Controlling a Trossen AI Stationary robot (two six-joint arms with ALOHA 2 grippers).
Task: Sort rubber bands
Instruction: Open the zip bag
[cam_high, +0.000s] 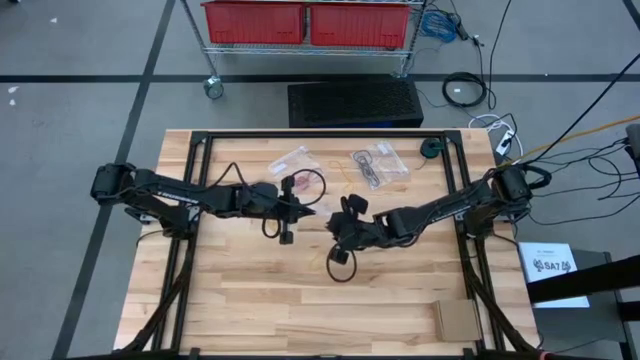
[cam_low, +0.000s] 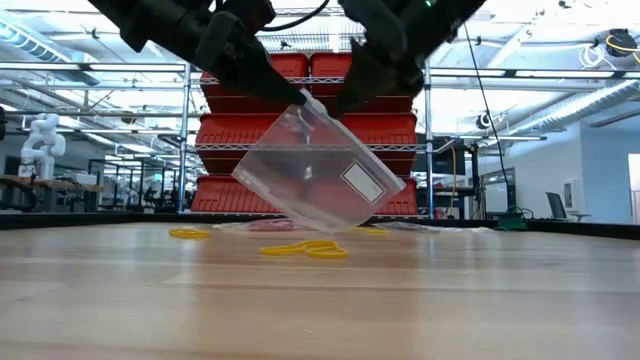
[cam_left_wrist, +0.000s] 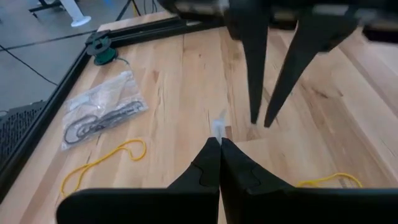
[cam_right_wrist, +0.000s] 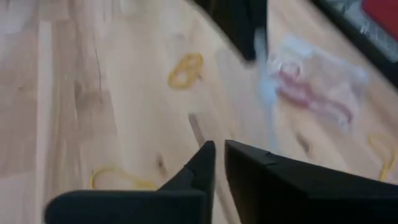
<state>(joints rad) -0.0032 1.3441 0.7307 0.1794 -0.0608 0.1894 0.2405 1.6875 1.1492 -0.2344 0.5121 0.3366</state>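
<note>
Holding clear bag (cam_low: 320, 175) tilted above tabletop (cam_high: 400, 290) centre. Left claw (cam_left_wrist: 219, 144) clenching on bag's top edge. Right claw (cam_right_wrist: 219, 149) hovering just beside bag, slightly parted, grip unclear. Yellow rubber bands (cam_low: 305, 248) lying loose on tabletop beneath bag.

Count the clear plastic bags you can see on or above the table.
3: a lifted bag mid-table, pinched by the left end effector; a black-band bag near the far edge; a red-band bag beside it. None seems hidden.
</note>
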